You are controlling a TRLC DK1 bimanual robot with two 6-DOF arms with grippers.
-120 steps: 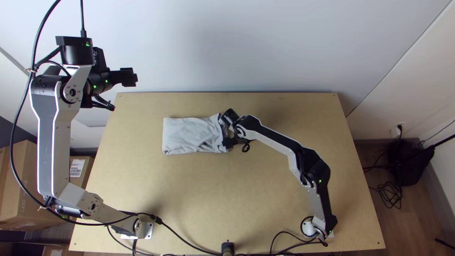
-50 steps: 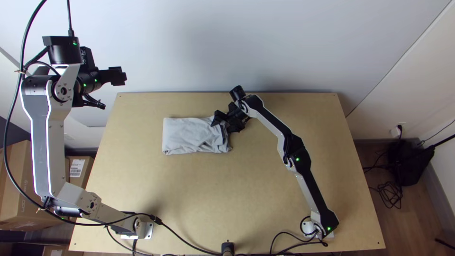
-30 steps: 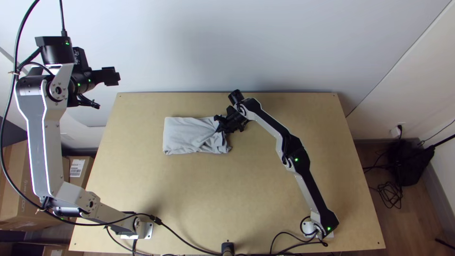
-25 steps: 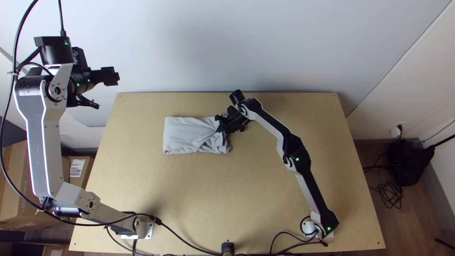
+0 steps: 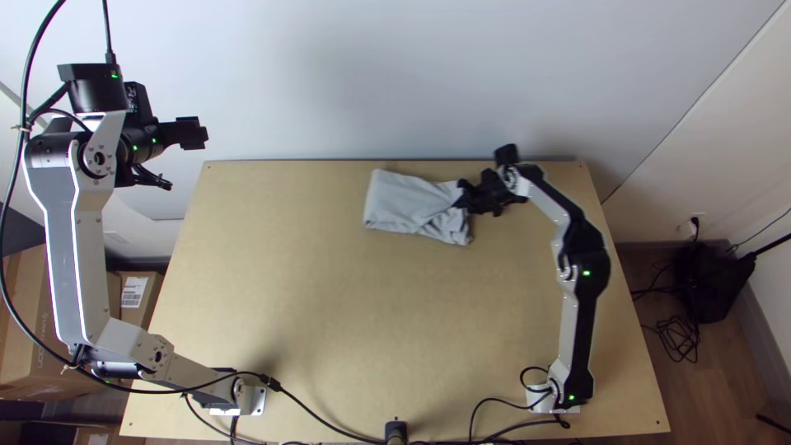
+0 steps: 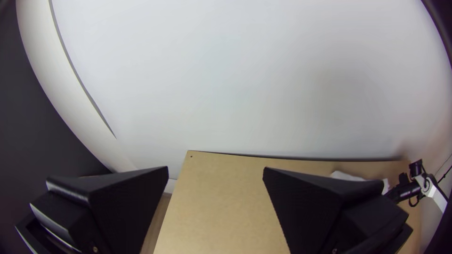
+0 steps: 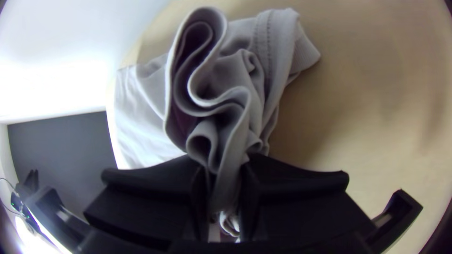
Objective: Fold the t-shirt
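Grey t-shirt (image 5: pixel 404 203) is on the table (image 5: pixel 329 330), near the far edge, around mid-width. Folded into a compact, roughly rectangular bundle, creased and bunched at its right end. Right gripper (image 5: pixel 463 198) has its fingers (image 7: pixel 155 181) clamped on gathered layers at that end. Left gripper (image 5: pixel 198 133) is by the table's far left corner in top view, fingers (image 6: pixel 127 202) wide apart, nothing between them.

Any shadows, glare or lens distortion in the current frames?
Top view: soft shadows on the table by the left arm's base, and on the wall behind the right hand. Left wrist view: pale strip bowed, dark corners. Right wrist view: wall glares white, shadow on the table beside the t-shirt.
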